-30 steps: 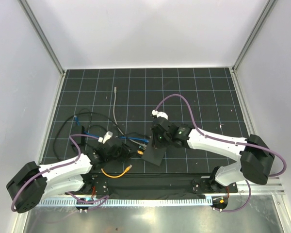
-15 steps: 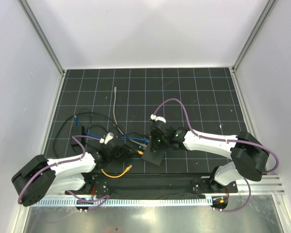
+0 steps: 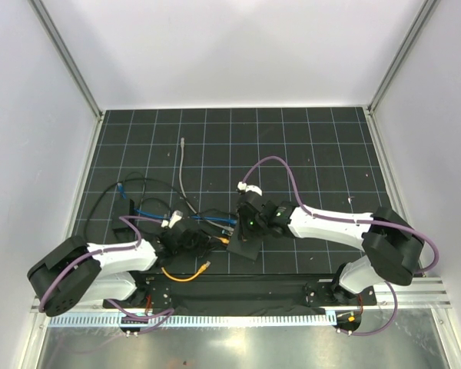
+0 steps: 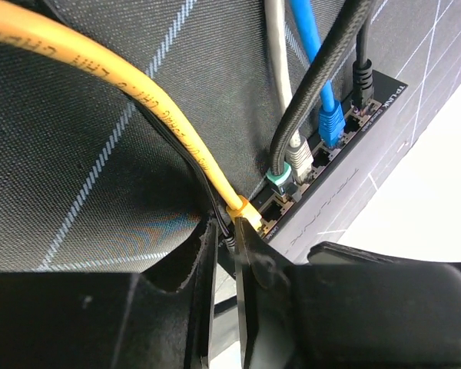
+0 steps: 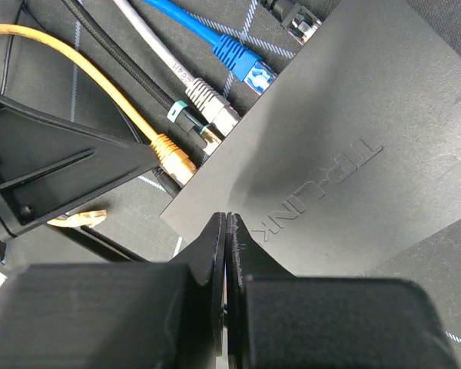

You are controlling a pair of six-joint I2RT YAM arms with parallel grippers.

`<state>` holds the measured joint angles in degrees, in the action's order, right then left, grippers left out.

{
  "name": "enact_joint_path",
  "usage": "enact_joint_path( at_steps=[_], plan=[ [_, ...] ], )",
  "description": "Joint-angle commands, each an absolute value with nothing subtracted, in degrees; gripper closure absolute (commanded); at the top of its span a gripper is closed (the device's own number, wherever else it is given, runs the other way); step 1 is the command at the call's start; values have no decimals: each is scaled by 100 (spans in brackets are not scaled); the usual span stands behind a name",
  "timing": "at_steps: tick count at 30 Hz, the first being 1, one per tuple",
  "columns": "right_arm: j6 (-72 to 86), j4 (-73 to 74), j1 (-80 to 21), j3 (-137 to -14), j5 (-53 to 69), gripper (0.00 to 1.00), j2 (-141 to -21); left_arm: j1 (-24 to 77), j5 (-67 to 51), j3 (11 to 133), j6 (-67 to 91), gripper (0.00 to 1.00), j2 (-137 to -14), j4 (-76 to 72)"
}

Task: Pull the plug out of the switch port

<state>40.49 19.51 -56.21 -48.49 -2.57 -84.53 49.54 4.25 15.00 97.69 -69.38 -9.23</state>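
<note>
**Position of parts.** The black box (image 3: 247, 249) lay on the gridded mat (image 3: 307, 138) at the lower centre of the overhead view, skewed to the grid lines. Its port edge faced the left of that frame.

In the left wrist view, six plugs stood in a row along that edge. From upper right to lower left they were:
- a black plug (image 4: 359, 81)
- a blue plug (image 4: 330, 123)
- a grey plug (image 4: 298, 157)
- a teal-ringed plug (image 4: 278, 181) on a braided black cable
- the yellow plug (image 4: 244, 211)
- a black plug on a thin black cable

The yellow plug was seated in the switch port (image 4: 266, 224) second from the lower-left end of the row. Its yellow cable (image 4: 123, 84) ran off to the upper left of the frame.

**Left gripper** (image 4: 224, 231). The fingers (image 4: 196, 254) stood close together with a narrow gap. Their tips were at the boot of the yellow plug. Whether they clamped the plug could not be told.

**Right gripper** (image 5: 227, 219). The fingers were pressed together with nothing between them. In the right wrist view, their tip rested on the top face of the box, near the port edge and to the lower left of the printed lettering.
</note>
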Motion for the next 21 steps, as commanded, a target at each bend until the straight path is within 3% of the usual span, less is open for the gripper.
enact_joint_path(
  at_steps=[1, 14, 21],
  plan=[
    [4043, 1775, -5651, -4869, -290, 99, -8516, 4992, 396, 1345, 9870, 83, -6979, -1046],
    [4052, 1793, -5660, -5062, -290, 98, -8710, 5010, 510, 1169, 9809, 84, -6680, -817],
    [4096, 1960, -5783, -5378, -465, 98, -8859, 5001, 492, 1204, 9730, 100, -6855, -984]
  ],
)
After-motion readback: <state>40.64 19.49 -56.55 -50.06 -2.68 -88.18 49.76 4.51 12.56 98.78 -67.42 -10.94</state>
